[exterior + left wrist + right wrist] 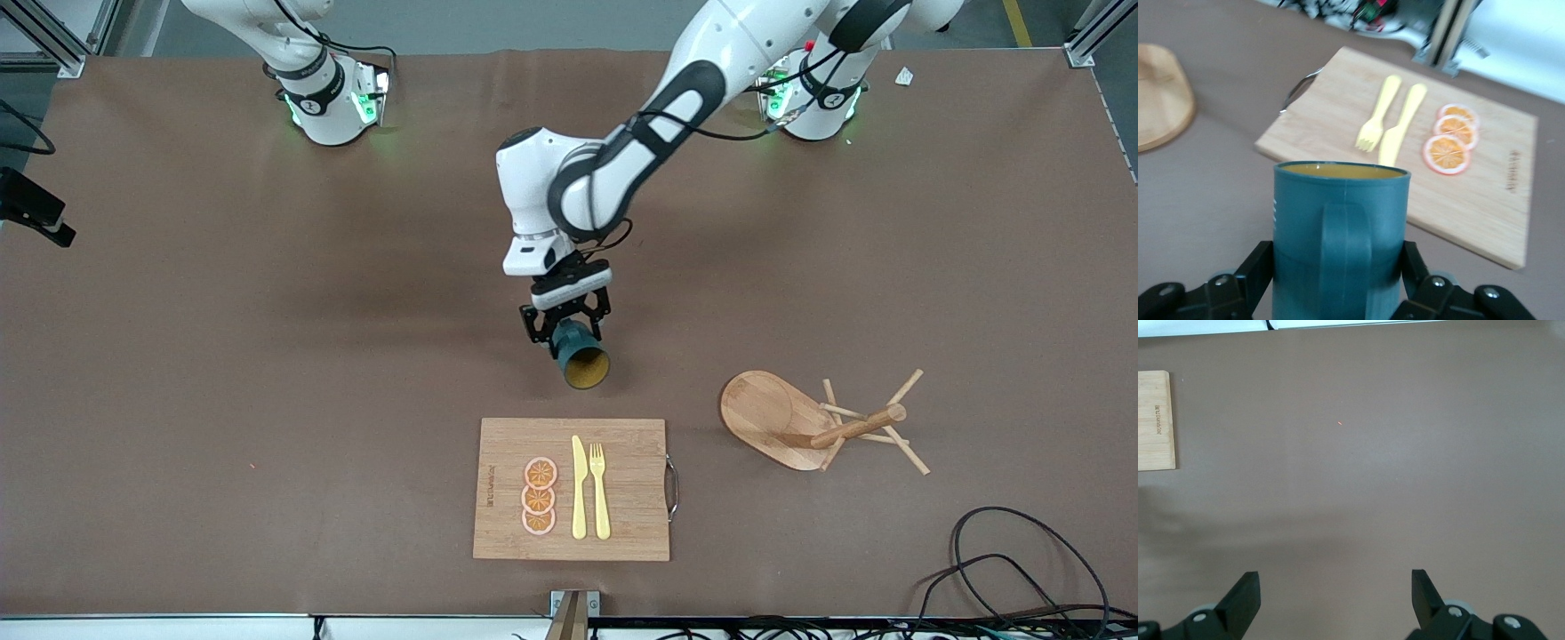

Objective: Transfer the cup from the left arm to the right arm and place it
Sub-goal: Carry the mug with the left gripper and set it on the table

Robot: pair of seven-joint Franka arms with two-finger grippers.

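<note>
One cup [582, 354], clamped in left gripper [566, 331] fingers, tilted mouth-out over bare desk [267, 356] above the board [631, 498], seemingly presented for handover; right gripper [1336, 593] waits, fingers apart, over bare desk.

Matt brown desk [267, 356], smooth teal cup [580, 352] with a dull sheen, pale wood-grain cutting board [622, 524], wooden peg stand [773, 418], yellow plastic-looking cutlery [590, 489]

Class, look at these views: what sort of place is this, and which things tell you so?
Most likely a robotics lab set up for kitchen practice. Two robot arms are bolted to a brown table, loose cables trail by its edge, and a cutting board holds a toy knife, fork and orange slices.
</note>
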